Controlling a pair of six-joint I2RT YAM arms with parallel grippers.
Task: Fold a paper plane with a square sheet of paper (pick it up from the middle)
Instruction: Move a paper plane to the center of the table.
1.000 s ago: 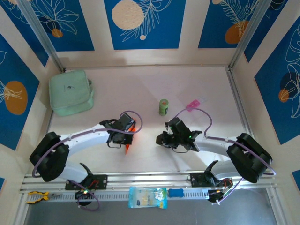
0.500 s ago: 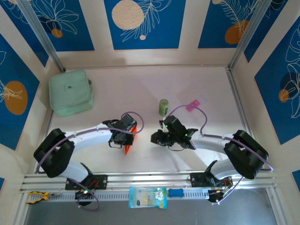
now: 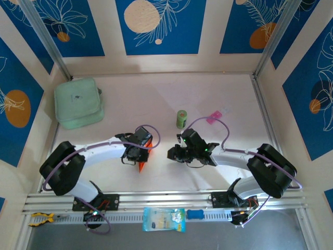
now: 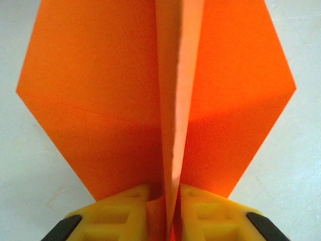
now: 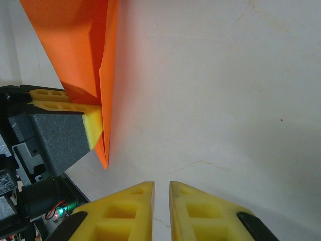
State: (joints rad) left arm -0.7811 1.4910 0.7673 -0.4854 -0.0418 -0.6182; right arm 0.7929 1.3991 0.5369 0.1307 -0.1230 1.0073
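The orange sheet of paper is folded into a pointed paper plane shape, with a raised central crease and a wing spread to each side. In the top view it sits left of the table's middle, tip toward the near edge. My left gripper is opening around the central crease, with a yellow finger on each side of the fold. In the right wrist view the plane shows at the upper left. My right gripper hovers just to its right, nearly shut on nothing.
A small green can and a pink packet lie behind the right gripper. A mint-green pouch sits at the back left. On the front rail are a blue-white packet and yellow-handled pliers.
My right gripper has moved left toward the paper and then stopped. The left arm's elbow has shifted slightly, while the paper stays between its fingers in the same place.
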